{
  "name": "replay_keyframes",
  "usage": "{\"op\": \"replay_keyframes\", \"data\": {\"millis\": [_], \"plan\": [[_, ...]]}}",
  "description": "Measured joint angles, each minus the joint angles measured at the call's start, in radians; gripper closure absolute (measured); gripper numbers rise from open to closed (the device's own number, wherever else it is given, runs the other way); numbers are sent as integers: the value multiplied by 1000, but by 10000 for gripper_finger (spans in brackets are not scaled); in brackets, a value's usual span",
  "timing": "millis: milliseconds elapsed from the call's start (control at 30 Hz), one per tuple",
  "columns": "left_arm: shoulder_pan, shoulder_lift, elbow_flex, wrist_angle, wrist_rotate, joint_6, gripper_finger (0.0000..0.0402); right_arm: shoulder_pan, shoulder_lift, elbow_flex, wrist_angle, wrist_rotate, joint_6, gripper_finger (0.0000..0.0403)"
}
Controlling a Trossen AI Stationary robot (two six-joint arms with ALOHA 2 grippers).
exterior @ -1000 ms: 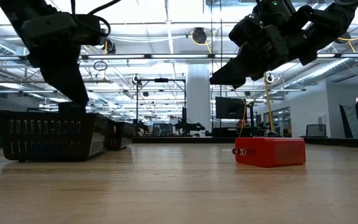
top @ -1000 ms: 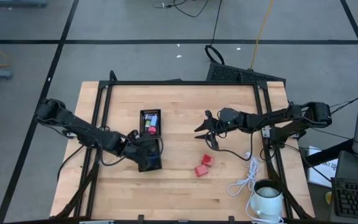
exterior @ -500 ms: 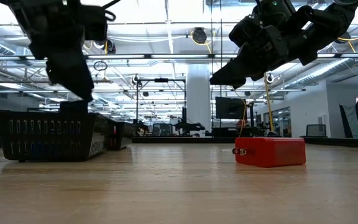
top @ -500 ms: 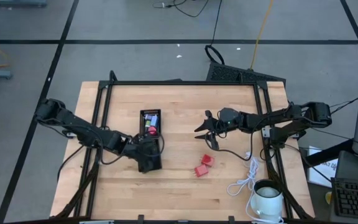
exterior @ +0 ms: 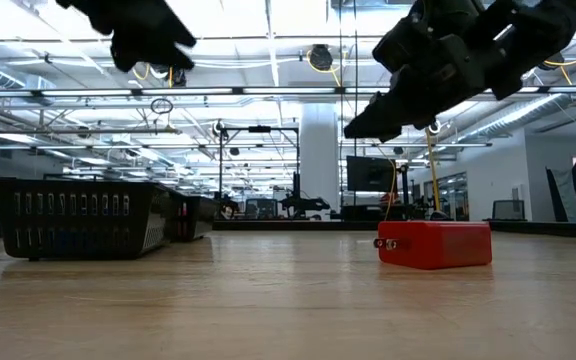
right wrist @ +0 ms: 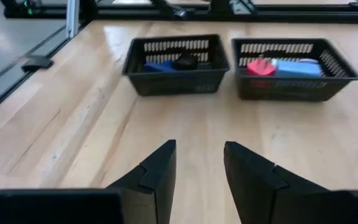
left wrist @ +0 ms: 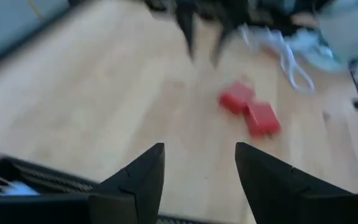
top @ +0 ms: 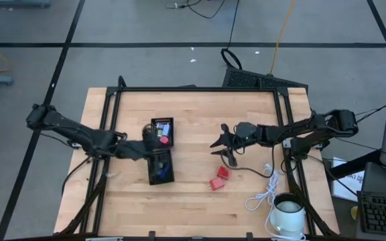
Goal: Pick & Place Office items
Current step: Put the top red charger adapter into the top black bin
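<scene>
- Two small red plastic blocks (top: 219, 177) lie side by side on the bare wooden table (top: 200, 207), between the black mesh trays (top: 161, 150) and the white coiled cable (top: 265, 191).
- More pieces, red (right wrist: 261, 66) and blue (right wrist: 297, 67), sit inside the trays.
- The left gripper (left wrist: 199, 163) hangs above the trays, fingers parted, empty.
- The right gripper (right wrist: 199, 163) hovers near the red blocks, fingers apart, empty.

No readable text, label, brand, number or sign except the large letters on the white sheet or box beside the laptop: none on trays, blocks, mug, arms, table or room behind.
</scene>
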Motion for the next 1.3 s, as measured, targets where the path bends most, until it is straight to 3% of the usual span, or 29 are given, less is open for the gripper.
{"op": "replay_keyframes", "data": {"millis": [100,400,567,733,833,967,1300], "plan": [[1,-50,0,34,-47,75,198,51,-22,0,-39,23,-1,282],[7,-95,0,170,-37,292,215,209,-99,0,-83,32,131,270],[27,-62,-10,214,-17,297,223,353,-89,0,-156,265,129,235],[53,-35,-62,297,6,272,220,447,-68,0,-272,438,184,152],[79,-20,-100,342,52,252,214,456,-42,0,-373,443,277,105],[109,-19,-129,395,63,222,204,455,28,0,-381,443,354,70],[153,-19,-143,397,65,172,205,411,201,1,-322,467,403,89]]}}
